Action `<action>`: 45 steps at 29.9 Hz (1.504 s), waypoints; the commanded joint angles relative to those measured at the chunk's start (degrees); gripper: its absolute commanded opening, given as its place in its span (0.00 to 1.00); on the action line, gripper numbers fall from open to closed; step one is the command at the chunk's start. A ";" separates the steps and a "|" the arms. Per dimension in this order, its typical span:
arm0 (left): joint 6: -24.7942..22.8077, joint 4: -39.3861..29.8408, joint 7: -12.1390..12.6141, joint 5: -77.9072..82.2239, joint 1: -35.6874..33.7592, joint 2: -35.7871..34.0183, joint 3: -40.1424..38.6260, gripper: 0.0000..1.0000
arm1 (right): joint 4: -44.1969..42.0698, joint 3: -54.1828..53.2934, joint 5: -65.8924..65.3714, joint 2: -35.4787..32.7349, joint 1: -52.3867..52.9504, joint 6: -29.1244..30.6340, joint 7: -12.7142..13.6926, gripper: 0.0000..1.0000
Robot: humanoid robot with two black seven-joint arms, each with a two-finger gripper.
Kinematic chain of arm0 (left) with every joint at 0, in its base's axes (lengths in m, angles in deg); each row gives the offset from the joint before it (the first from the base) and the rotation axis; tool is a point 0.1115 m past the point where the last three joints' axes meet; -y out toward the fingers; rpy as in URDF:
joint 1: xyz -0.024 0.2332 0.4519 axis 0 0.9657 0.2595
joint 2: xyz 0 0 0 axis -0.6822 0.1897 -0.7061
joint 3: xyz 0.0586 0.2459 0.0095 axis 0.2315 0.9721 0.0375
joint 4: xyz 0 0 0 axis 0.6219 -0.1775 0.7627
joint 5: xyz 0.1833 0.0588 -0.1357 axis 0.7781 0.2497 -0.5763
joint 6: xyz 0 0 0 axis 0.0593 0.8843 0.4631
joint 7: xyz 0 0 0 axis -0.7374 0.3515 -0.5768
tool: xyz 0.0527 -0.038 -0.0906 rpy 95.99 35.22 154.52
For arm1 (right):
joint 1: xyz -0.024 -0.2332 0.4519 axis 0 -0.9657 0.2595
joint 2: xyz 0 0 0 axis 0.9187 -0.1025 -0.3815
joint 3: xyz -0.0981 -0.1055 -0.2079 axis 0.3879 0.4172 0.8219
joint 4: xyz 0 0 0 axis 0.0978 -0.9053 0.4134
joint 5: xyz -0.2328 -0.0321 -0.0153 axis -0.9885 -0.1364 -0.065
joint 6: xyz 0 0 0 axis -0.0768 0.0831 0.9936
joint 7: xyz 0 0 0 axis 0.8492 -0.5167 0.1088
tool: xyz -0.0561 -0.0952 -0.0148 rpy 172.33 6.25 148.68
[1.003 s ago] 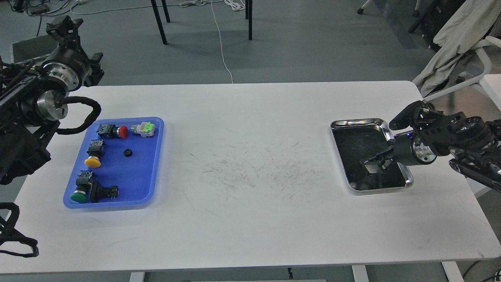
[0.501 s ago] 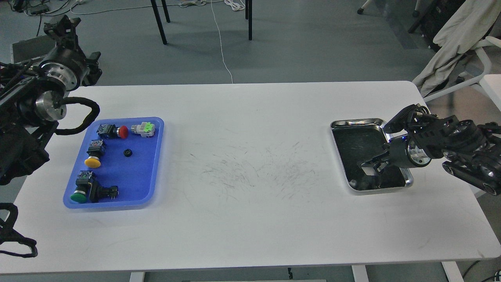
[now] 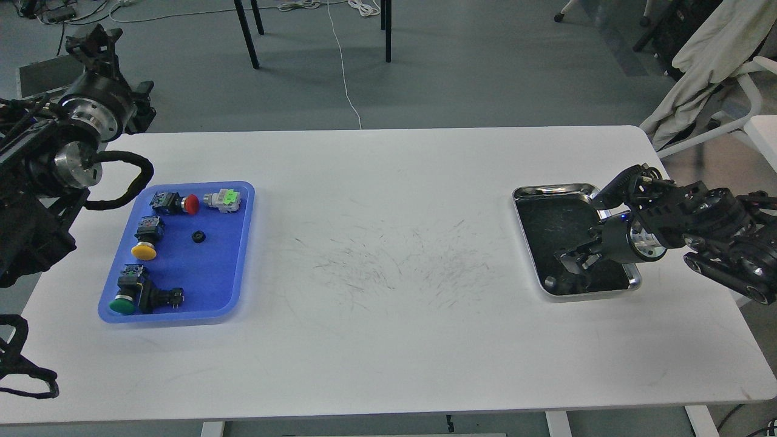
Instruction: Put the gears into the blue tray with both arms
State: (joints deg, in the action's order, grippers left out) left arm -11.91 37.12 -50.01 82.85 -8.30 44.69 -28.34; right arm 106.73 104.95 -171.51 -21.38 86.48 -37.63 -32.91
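My right fingers [image 3: 570, 262] are easing lower and leftward inside the steel tray [image 3: 549, 193]; gap unreadable against its dark floor. One gear [image 3: 197, 237] is lying in the blue tray [image 3: 243, 255]. My left fingers [image 3: 91, 42] are staying almost still; spread unreadable.

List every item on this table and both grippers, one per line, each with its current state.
Small black toothed gear: lying in the blue plastic tray, apart from the switches.
Blue plastic tray: holds five push-button switches and one gear.
Shiny steel tray: dark inside; any second gear cannot be made out.
Right gripper: low inside the steel tray; opening unclear.
Left gripper: raised beyond the table's far left corner; opening unclear.
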 commanded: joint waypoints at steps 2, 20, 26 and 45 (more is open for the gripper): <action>0.00 0.04 -0.09 0.00 0.00 0.13 0.00 0.91 | -0.61 0.32 -0.07 -0.03 -0.02 -0.09 0.00 0.50; 0.00 0.04 -0.09 -0.09 0.00 -0.13 -0.09 0.91 | -1.14 0.23 0.02 0.49 0.07 -0.53 0.00 0.26; 0.00 0.04 -0.09 -0.09 0.00 -0.13 -0.09 0.91 | -1.23 0.40 0.02 0.40 0.07 -0.53 -0.09 0.16; 0.00 0.04 -0.09 -0.09 0.00 -0.13 -0.17 0.91 | -2.72 -1.44 0.90 0.67 -0.11 -0.88 0.17 0.53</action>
State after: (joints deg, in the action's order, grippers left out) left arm -11.91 37.16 -50.10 82.85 -8.32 44.55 -28.43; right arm 104.27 103.67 -170.85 -20.72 86.51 -38.51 -32.73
